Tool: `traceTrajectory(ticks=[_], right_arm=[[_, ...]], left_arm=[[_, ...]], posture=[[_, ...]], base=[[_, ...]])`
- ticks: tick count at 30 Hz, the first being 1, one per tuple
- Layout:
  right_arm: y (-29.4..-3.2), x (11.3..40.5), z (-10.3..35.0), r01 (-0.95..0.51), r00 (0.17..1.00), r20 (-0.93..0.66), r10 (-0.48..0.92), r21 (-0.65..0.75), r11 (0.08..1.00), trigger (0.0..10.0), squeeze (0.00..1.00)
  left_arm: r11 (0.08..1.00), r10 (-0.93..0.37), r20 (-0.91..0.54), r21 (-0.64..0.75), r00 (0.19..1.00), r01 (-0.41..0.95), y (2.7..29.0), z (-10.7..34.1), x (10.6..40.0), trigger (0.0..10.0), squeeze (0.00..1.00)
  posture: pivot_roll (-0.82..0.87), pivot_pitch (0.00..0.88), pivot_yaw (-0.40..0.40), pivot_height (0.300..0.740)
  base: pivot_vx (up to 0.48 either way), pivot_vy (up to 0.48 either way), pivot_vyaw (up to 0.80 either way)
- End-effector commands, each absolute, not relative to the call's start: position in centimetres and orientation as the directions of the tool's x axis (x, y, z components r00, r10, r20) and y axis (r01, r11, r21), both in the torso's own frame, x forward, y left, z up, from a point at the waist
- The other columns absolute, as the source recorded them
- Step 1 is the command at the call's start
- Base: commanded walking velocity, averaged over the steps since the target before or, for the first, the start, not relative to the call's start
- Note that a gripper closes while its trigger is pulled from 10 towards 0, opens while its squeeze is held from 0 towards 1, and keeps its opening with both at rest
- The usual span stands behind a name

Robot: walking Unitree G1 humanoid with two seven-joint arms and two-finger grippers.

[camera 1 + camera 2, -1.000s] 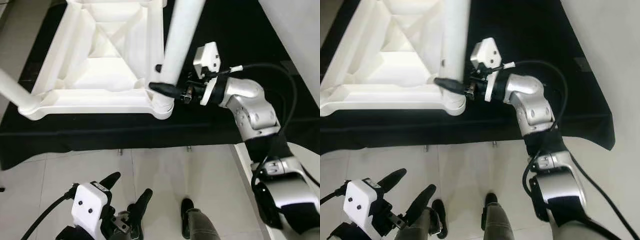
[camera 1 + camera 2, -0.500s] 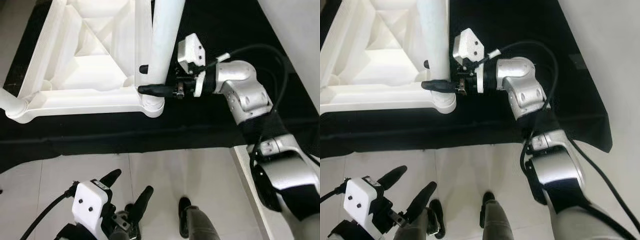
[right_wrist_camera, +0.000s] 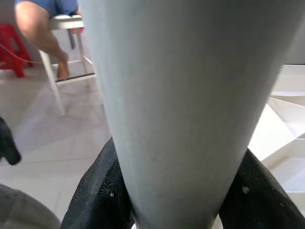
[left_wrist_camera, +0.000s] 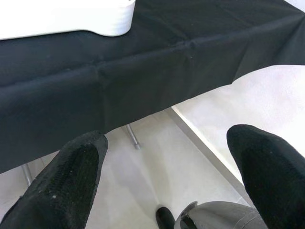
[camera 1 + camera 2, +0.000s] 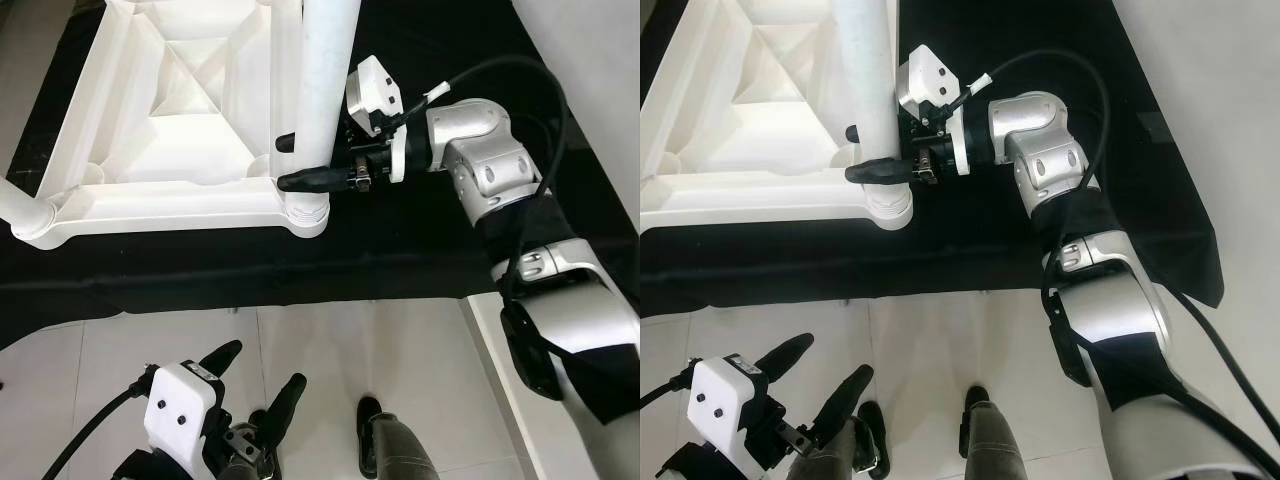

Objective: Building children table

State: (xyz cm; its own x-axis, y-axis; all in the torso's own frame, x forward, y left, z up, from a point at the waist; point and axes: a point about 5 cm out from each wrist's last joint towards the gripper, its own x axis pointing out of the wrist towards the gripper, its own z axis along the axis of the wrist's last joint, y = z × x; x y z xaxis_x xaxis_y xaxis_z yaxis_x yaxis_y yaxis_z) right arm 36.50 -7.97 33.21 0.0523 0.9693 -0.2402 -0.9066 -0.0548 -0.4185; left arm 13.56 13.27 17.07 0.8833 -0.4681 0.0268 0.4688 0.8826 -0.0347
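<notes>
A white plastic children's table top (image 5: 170, 110) lies upside down on a black cloth (image 5: 420, 240). A white round leg (image 5: 325, 80) stands upright in its near right corner socket (image 5: 305, 215). My right gripper (image 5: 292, 162) is shut on that leg just above the socket, one black finger on each side; the right wrist view has the leg (image 3: 190, 95) between both fingers (image 3: 97, 191). Another white leg (image 5: 20, 205) sticks out at the near left corner. My left gripper (image 5: 255, 385) hangs in front of the black cloth, about level with its top, open and holding nothing (image 4: 162, 157).
The black cloth covers a table whose front edge (image 5: 250, 290) runs across the view. Pale tiled floor (image 5: 330, 370) lies in front, with my own feet (image 5: 372, 410) and legs. A person's bare leg (image 3: 35, 28) and a white stool stand behind the leg.
My right gripper and the leg it holds shifted slightly; the leg stands a bit more upright in the corner socket. The left gripper has stayed put.
</notes>
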Motion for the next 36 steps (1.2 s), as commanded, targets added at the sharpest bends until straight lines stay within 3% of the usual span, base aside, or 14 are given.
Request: traceTrajectory(ticks=[1,8,23,26,28,29,31,34,36], right_arm=[[-7.9,36.9,29.6,-0.958,0.015,-0.340,0.940,-0.273,-0.084,10.0,0.00],[-6.1,37.4,30.3,-0.959,0.082,-0.299,0.951,-0.283,-0.007,10.0,0.00],[-4.8,37.4,28.9,-0.947,0.126,-0.387,0.914,-0.321,-0.005,10.0,0.00],[-4.6,37.7,28.5,-0.943,0.180,-0.370,0.911,-0.329,0.053,10.0,0.00],[-4.6,38.1,28.0,-0.924,0.295,-0.318,0.901,-0.335,0.185,10.0,0.00],[-4.6,38.1,28.0,-0.924,0.295,-0.318,0.901,-0.335,0.185,10.0,0.00],[-5.0,38.4,27.1,-0.898,0.408,-0.252,0.878,-0.282,0.337,10.0,0.00],[-5.4,38.3,26.3,-0.880,0.460,-0.225,0.859,-0.242,0.409,10.0,0.00],[-6.3,37.8,24.9,-0.831,0.555,-0.166,0.815,-0.142,0.537,10.0,0.00]], left_arm=[[0.884,-0.466,0.007,-0.044,0.885,0.466,13.2,16.7,13.2,10.0,0.00],[0.883,-0.467,0.006,-0.049,0.884,0.467,13.2,16.7,13.1,10.0,0.00],[0.883,-0.467,0.009,-0.050,0.884,0.467,13.1,16.8,13.1,10.0,0.00],[0.883,-0.466,0.009,-0.051,0.885,0.466,13.1,16.8,13.1,10.0,0.00],[0.884,-0.465,0.010,-0.051,0.885,0.465,13.1,16.8,13.0,10.0,0.00],[0.884,-0.465,0.010,-0.051,0.885,0.465,13.1,16.8,13.0,10.0,0.00],[0.884,-0.465,0.011,-0.053,0.885,0.465,13.0,16.8,13.0,10.0,0.00],[0.884,-0.465,0.011,-0.054,0.885,0.465,13.0,16.8,13.0,10.0,0.00],[0.884,-0.465,0.011,-0.055,0.885,0.465,13.0,16.8,12.9,10.0,0.00]], posture=[[0.00,0.376,-0.006,0.740],[0.00,0.376,-0.005,0.740],[0.00,0.381,-0.011,0.740],[0.00,0.381,-0.011,0.740],[0.00,0.383,-0.016,0.740],[0.00,0.383,-0.016,0.740],[0.00,0.384,-0.018,0.740],[-0.01,0.386,-0.025,0.740],[-0.01,0.389,-0.028,0.740]], base=[[0.000,0.000,0.00],[0.000,0.000,0.00],[0.000,0.000,0.00],[0.000,0.000,0.00],[0.000,0.000,0.00],[0.000,0.000,0.00],[0.000,0.000,0.00],[0.000,0.000,0.00],[0.000,0.000,0.00]])
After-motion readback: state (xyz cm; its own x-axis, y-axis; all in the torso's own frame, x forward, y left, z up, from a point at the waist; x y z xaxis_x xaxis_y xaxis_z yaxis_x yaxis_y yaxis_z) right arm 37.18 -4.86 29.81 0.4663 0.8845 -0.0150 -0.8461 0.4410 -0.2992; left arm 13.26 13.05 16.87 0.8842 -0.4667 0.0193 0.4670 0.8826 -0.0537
